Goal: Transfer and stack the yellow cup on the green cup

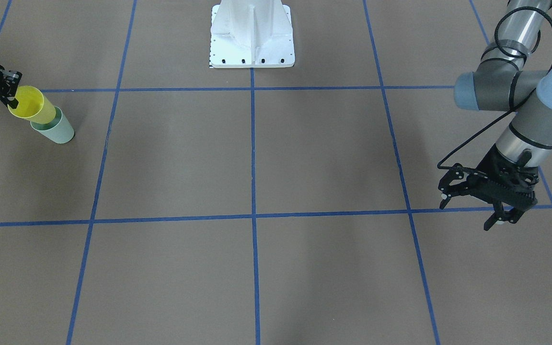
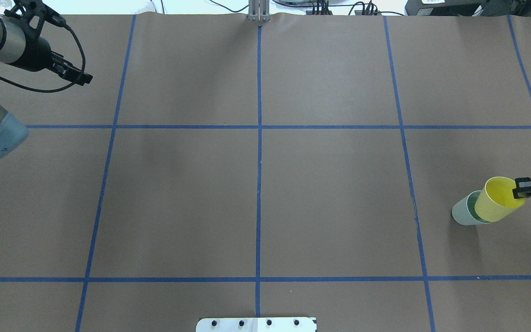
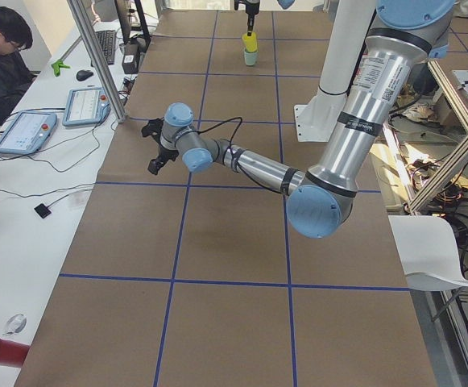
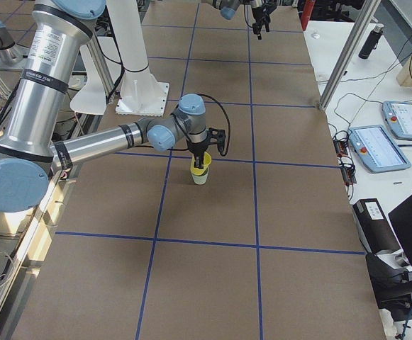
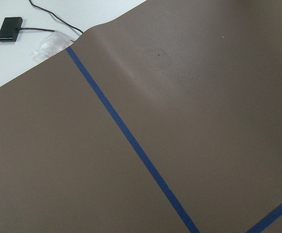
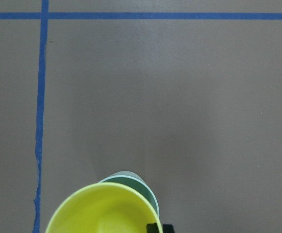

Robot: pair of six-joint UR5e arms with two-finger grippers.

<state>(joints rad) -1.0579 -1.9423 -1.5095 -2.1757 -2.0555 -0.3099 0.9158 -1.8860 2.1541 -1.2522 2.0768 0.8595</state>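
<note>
**Yellow cup held by its rim at the mouth of the green cup**

The right gripper (image 1: pixel 12 99) reached in from the table's edge on the robot's right and pinched the rim of the yellow cup (image 1: pixel 34 108) – one finger inside the wall, the other outside, closed on the plastic. In the exterior right view the right arm was bent sharply at the elbow, its forearm nearly level, with the wrist turned down so that the fingers pointed at the table (image 1: pixel 328 153).

The yellow cup leaned slightly, mouth up, with its narrow base in the mouth of the green cup (image 1: pixel 58 129). The green cup stood upright on the brown table, inside a square of blue tape lines (image 1: pixel 252 143). The right wrist camera looked down into the yellow cup, and the green rim showed just behind it.

The left gripper (image 1: pixel 466 210) hung above the table far off on the robot's left side, over a tape line – its fingers spread wide and holding nothing. Its forearm was bent at the elbow and the wrist was angled down.
</note>
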